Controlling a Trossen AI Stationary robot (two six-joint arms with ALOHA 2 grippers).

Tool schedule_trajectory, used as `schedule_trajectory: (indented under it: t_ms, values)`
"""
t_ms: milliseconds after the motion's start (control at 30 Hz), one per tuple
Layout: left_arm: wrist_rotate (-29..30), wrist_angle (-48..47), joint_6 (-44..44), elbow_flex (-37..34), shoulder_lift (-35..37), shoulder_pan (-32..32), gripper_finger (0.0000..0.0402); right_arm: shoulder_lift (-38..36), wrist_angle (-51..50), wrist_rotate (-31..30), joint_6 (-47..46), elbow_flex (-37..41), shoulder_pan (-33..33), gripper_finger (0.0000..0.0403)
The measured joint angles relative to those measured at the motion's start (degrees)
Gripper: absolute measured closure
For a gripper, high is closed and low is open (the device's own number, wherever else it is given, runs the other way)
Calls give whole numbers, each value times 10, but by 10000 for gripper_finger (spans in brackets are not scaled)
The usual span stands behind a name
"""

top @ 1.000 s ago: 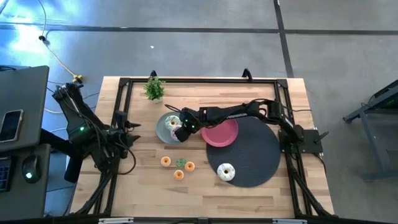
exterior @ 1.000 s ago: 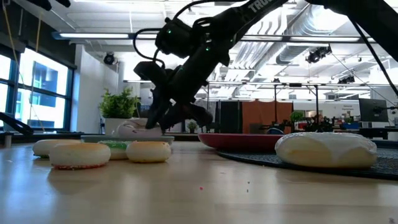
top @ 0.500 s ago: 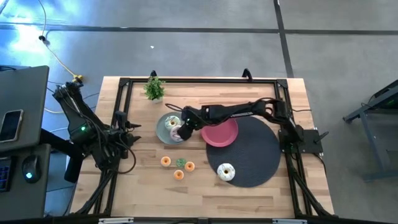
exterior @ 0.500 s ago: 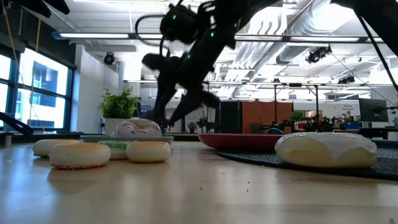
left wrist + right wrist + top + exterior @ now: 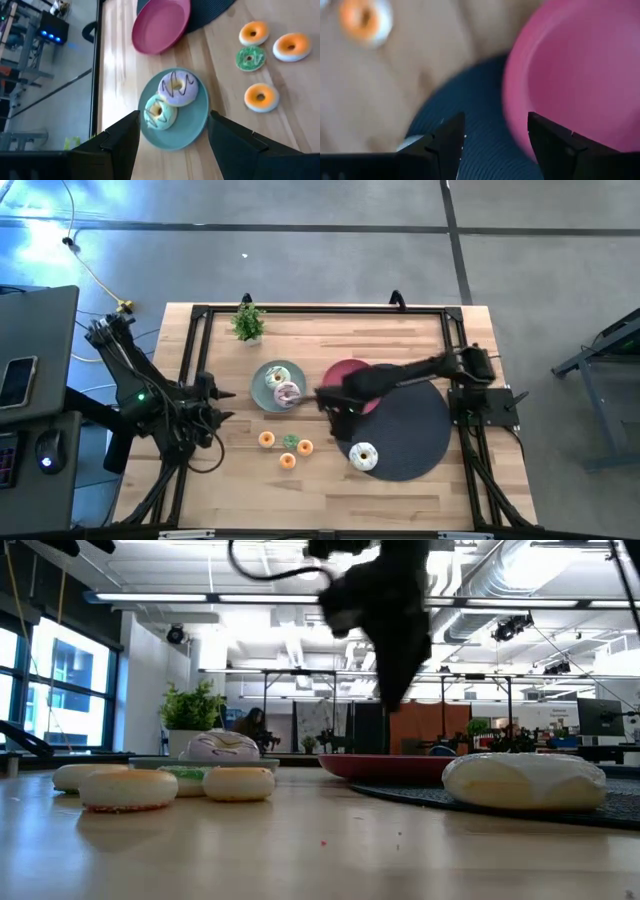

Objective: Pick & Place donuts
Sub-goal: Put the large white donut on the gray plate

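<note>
Now our right gripper [image 5: 333, 402] hangs spread and empty by the pink plate [image 5: 352, 374]; left gripper [image 5: 172, 142] parted, empty; pink donut [image 5: 288, 392] on the grey-green plate [image 5: 265, 387].

Open-plan workshop with a polished grey floor and a bright industrial ceiling.

From table height, long ceiling light strips [image 5: 200, 597] and exposed ducts [image 5: 500, 580] run overhead; tall windows [image 5: 60, 680] stand at one side, an orange partition [image 5: 425, 727] farther back. From above, the grey floor [image 5: 330, 260] reflects light, crossed by dark seams, with a yellow cable [image 5: 85, 250] trailing over it.
</note>
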State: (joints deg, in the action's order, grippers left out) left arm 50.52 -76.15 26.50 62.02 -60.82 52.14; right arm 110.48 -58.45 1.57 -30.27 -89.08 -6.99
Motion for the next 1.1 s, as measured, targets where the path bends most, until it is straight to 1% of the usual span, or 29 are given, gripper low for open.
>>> schedule_trajectory:
  t_ms: [67,200,267,333,400,500,633,767,900,1000,1100]
  values:
    - [2,14,-8,0,-12,0,183,-37,29,5,-44,54,-32,197]
    - [9,32,-9,0,-37,0,183,-131,99,1,-179,177,-94,197]
    - [9,32,-8,0,-46,0,183,-165,138,0,-237,235,-115,197]
    - [9,33,-8,0,-51,0,183,-175,179,0,-278,281,-127,197]
    - [9,34,-8,0,-51,0,183,-173,220,5,-296,312,-130,197]
    - [10,42,-7,0,-51,0,183,-165,259,4,-306,334,-131,197]
    - [0,44,7,0,-51,0,183,-160,270,0,-308,349,-131,197]
    - [0,43,8,0,-51,0,183,-160,327,13,-310,365,-133,197]
    - [9,42,10,0,-51,0,183,-160,344,15,-324,365,-137,197]
    - [9,41,10,0,-51,-6,183,-160,347,38,-314,363,-141,197]
    - [-7,41,8,0,-51,-25,183,-160,351,43,-309,347,-147,197]
